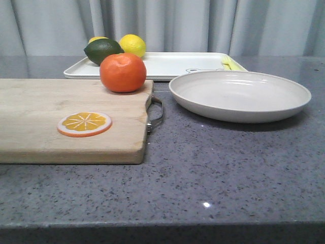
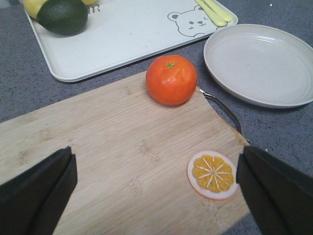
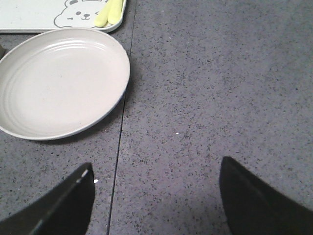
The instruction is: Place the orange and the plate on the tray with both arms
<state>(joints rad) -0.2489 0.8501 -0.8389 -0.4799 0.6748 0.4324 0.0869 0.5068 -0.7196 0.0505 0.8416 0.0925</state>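
The orange (image 1: 122, 72) (image 2: 171, 79) rests on the far right corner of a wooden cutting board (image 1: 45, 119) (image 2: 112, 147). The off-white plate (image 1: 239, 94) (image 2: 260, 63) (image 3: 58, 81) lies empty on the counter right of the board. Behind both lies the white tray (image 1: 172, 65) (image 2: 127, 34) (image 3: 34, 14) with a bear drawing. My left gripper (image 2: 156, 169) hovers open above the board, short of the orange, nothing between its fingers. My right gripper (image 3: 156, 169) hangs open over bare counter beside the plate. Neither gripper shows in the front view.
A flat orange slice (image 1: 84, 123) (image 2: 212, 174) lies on the board near my left gripper's finger. On the tray sit a dark green lime (image 1: 103, 51) (image 2: 62, 15), a yellow lemon (image 1: 132, 45) and pale yellow utensils (image 1: 230, 63) (image 2: 211, 11). A metal handle (image 1: 156, 114) sticks out of the board's right end.
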